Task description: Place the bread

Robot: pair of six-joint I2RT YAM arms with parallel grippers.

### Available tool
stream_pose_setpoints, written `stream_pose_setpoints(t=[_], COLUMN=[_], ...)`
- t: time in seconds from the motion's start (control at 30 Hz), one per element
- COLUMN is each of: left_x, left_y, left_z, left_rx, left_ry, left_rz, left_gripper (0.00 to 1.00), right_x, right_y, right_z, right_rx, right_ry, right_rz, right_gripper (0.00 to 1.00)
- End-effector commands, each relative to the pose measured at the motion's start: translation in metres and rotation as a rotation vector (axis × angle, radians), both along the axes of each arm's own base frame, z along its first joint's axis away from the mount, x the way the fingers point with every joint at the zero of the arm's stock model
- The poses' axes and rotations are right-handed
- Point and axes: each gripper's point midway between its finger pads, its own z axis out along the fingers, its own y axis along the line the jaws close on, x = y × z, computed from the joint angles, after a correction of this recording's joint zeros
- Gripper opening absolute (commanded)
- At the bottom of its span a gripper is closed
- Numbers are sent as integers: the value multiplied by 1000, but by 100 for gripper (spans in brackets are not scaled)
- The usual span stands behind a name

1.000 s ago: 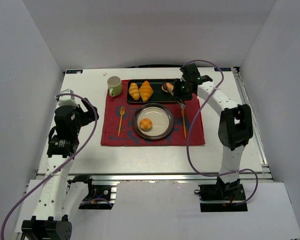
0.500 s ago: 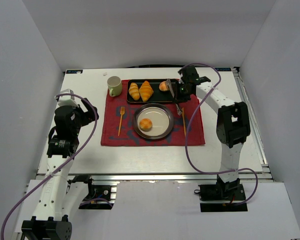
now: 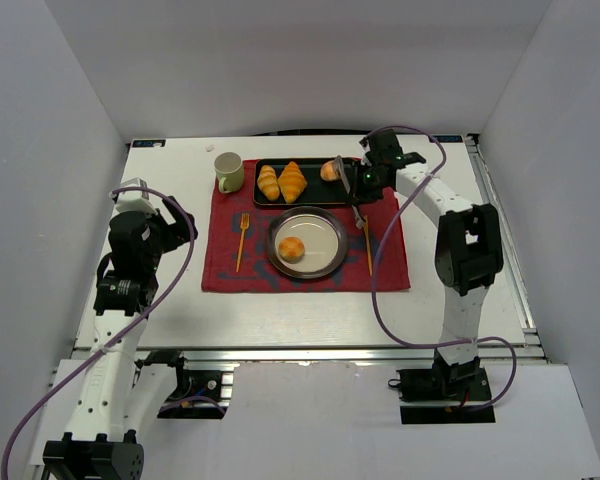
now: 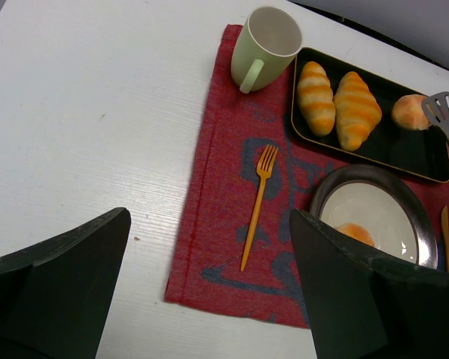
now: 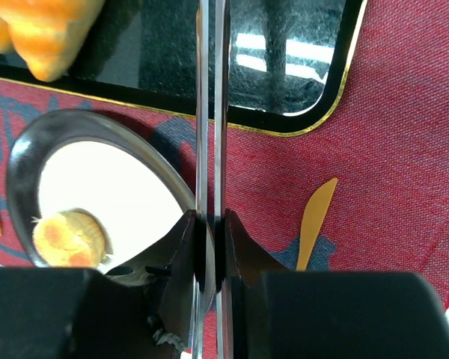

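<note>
One bun (image 3: 292,248) lies on the metal plate (image 3: 325,262); it also shows in the left wrist view (image 4: 357,233) and the right wrist view (image 5: 69,238). The second bun (image 3: 328,170) sits at the right end of the black tray (image 3: 310,203), also in the left wrist view (image 4: 408,112). My right gripper (image 3: 364,181) is shut on metal tongs (image 5: 212,112), whose slotted head (image 4: 441,111) lies just right of that bun. My left gripper (image 4: 209,217) is open and empty above the table left of the red mat (image 3: 220,265).
Two ridged croissants (image 3: 281,182) lie in the tray's left half. A pale green mug (image 3: 229,172) stands at the mat's far left corner. An orange fork (image 3: 242,242) lies left of the plate and an orange knife (image 3: 368,245) right of it.
My right gripper has shifted slightly and turned the tongs. The tray bun, partly covered by the tongs a second ago, now lies uncovered just left of the tongs' head. The left arm is still.
</note>
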Motion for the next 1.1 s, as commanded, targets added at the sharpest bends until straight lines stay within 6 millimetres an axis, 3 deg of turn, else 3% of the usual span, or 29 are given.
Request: stream_pose_setpoints(t=[0.0, 0.23, 0.3, 0.33, 0.37, 0.4, 0.43, 0.47, 0.6, 0.63, 0.67, 0.73, 0.77, 0.8, 0.9, 1.07], left_x=[-2, -3, -4, -4, -4, -4, -5, -5, -5, -6, -6, -7, -8, -8, -9, -10], left_y=[0, -1, -1, 0, 0, 0, 0, -1, -4, -5, -5, -5, -5, -5, -6, -9], left_z=[18, 20, 21, 21, 19, 19, 20, 20, 23, 22, 23, 24, 24, 25, 24, 26], left_rx=[3, 4, 4, 4, 4, 4, 4, 2, -17, -20, -24, -26, -27, -27, -34, -51], left_ry=[-40, -40, -42, -40, -36, -34, -36, -36, -47, -47, -49, -53, -53, -55, -57, -63], left_rz=[-3, -5, -5, -5, -5, -5, -5, -6, -18, -20, -21, -20, -20, -20, -21, -29], left_gripper=[98, 98, 98, 98, 98, 98, 98, 98, 98, 98, 98, 98, 98, 98, 98, 98], right_x=[10, -2, -11, -20, -33, -41, -56, -71, -130, -148, -167, -188, -200, -214, -237, -241], right_y=[5, 5, 5, 5, 8, 10, 7, 8, 8, 10, 7, 4, 4, 2, -2, -7], right_z=[54, 97, 116, 109, 123, 124, 107, 116, 97, 103, 81, 70, 75, 60, 43, 28], right_rx=[97, 155, 184, 189, 229, 250, 254, 282, 355, 396, 396, 405, 427, 428, 437, 408], right_ry=[-124, -197, -221, -197, -210, -204, -158, -166, -77, -73, -9, 28, 18, 57, 102, 118], right_rz=[-13, -6, 9, 15, 44, 53, 58, 80, 151, 193, 198, 214, 237, 240, 253, 239], right_gripper=[0, 0, 0, 0, 0, 0, 0, 0, 0, 0, 0, 0, 0, 0, 0, 0])
